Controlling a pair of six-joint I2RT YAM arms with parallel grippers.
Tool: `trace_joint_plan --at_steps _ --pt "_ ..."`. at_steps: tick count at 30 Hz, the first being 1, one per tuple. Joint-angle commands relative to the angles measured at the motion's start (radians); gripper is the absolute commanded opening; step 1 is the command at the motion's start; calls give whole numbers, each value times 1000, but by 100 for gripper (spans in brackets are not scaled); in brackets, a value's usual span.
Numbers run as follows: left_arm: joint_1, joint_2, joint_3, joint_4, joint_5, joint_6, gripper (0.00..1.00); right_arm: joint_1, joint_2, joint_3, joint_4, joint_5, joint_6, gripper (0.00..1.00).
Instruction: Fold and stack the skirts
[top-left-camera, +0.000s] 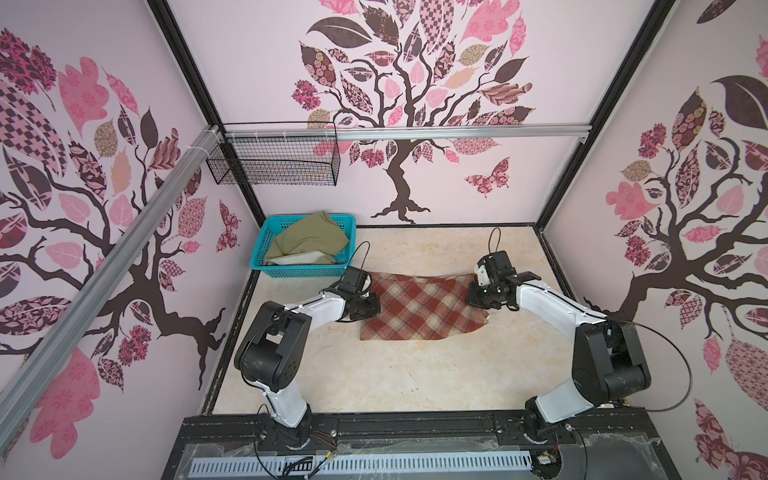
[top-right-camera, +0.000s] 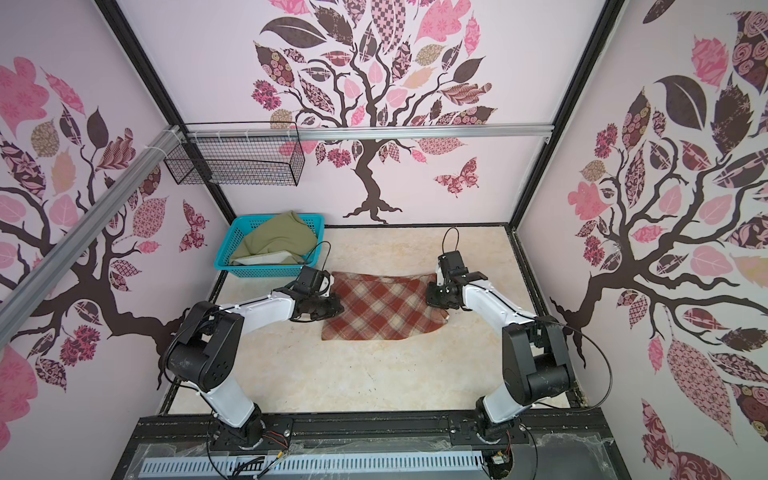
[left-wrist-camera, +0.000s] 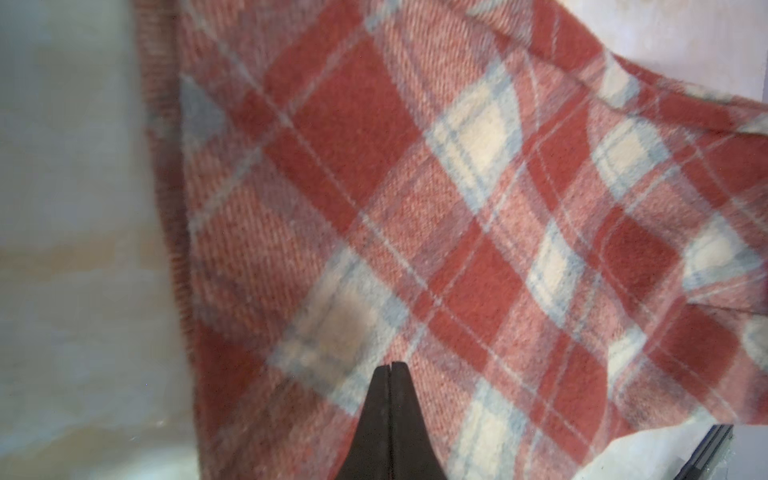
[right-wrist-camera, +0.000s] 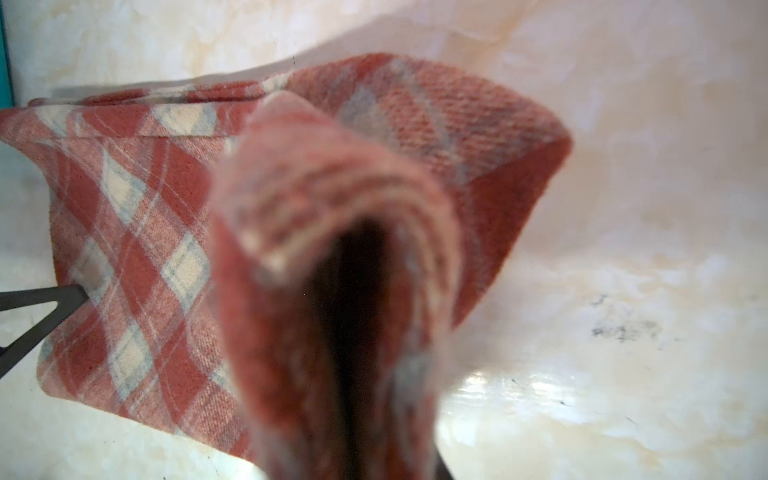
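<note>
The rust-red and cream plaid skirt (top-left-camera: 419, 309) (top-right-camera: 380, 309) lies on the marble-look table (top-left-camera: 374, 374) in both top views. My left gripper (top-left-camera: 372, 308) (top-right-camera: 336, 309) (left-wrist-camera: 390, 366) is at the skirt's left edge. Its jaws are shut, tips down on the cloth, with nothing between them. My right gripper (top-left-camera: 473, 297) (top-right-camera: 432, 297) is shut on the skirt's right edge, which it holds raised off the table. In the right wrist view a curl of plaid skirt (right-wrist-camera: 332, 232) hides its fingers. The olive-green skirt (top-left-camera: 307, 243) (top-right-camera: 278, 239) lies crumpled in the basket.
The turquoise plastic basket (top-left-camera: 299, 271) (top-right-camera: 266, 272) stands at the table's back left corner, close behind my left gripper. A black wire basket (top-left-camera: 274, 164) hangs on the back wall above it. Walls close in the table on three sides; a black rail (top-left-camera: 415, 428) carries both arm bases.
</note>
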Motion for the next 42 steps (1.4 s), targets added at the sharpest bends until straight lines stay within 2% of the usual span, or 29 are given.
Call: trace_joint_plan --at_steps 1,4,11,19,28,36,42 --pt "-5 26 -23 77 19 -11 0 -7 39 71 -93 60 -41 0" --pt "-21 71 -22 115 38 -29 0 -6 82 135 -138 47 -56 0" --pt "-125 123 -8 117 27 -53 0 -6 149 228 -206 118 -72 0" --pt "-231 180 -24 149 66 -126 0 -4 149 284 -229 137 -68 0" --pt "-337 196 17 146 57 -168 0 38 121 301 -282 239 -87 0" --pt "-383 232 47 168 58 -192 0 116 108 295 -305 336 -83 0" --pt "-405 271 84 197 63 -225 0 132 69 264 -315 356 -68 0"
